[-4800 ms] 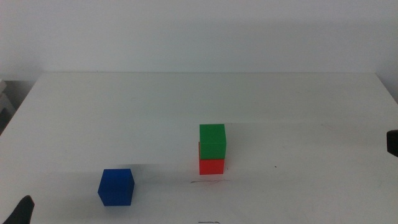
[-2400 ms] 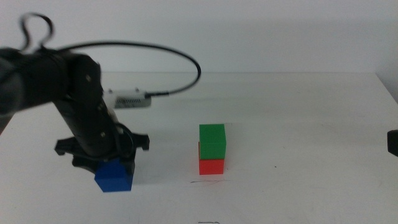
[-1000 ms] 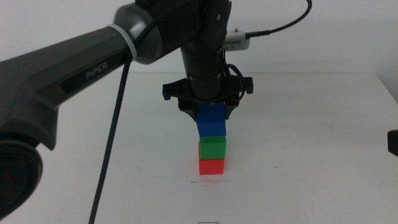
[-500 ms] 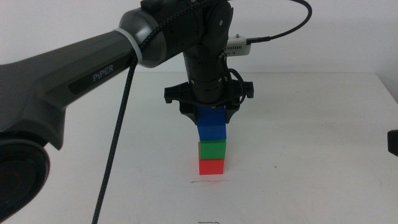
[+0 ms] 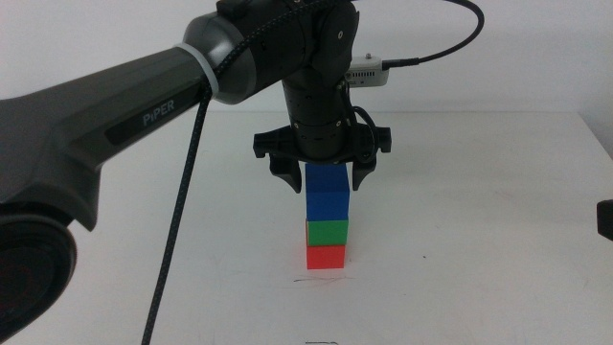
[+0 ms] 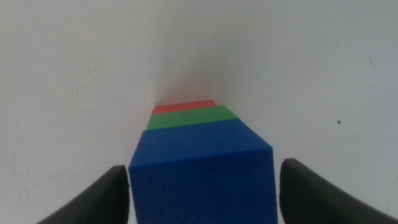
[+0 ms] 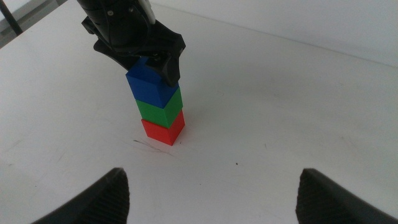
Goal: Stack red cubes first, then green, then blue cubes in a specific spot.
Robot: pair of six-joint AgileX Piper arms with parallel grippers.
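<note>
The red cube (image 5: 326,257) sits on the white table just behind the short dark line (image 5: 321,280). The green cube (image 5: 327,231) sits on it, and the blue cube (image 5: 326,195) sits on the green one. My left gripper (image 5: 325,185) hangs over the stack, open, with its jaws spread on either side of the blue cube. The left wrist view shows the blue cube (image 6: 202,174) between the parted jaws, with the green (image 6: 193,117) and red (image 6: 183,107) edges below it. My right gripper (image 7: 211,199) is open and empty. It waits at the table's right edge (image 5: 603,218).
The left arm (image 5: 144,105) and its cable (image 5: 177,220) cross the left half of the table. A second short dark mark (image 5: 321,341) lies at the front edge. A tiny speck (image 5: 424,256) lies right of the stack.
The left gripper carried the blue cube from the front left onto the green cube. Its jaws have now spread apart and let go of it. The right arm has not moved.
</note>
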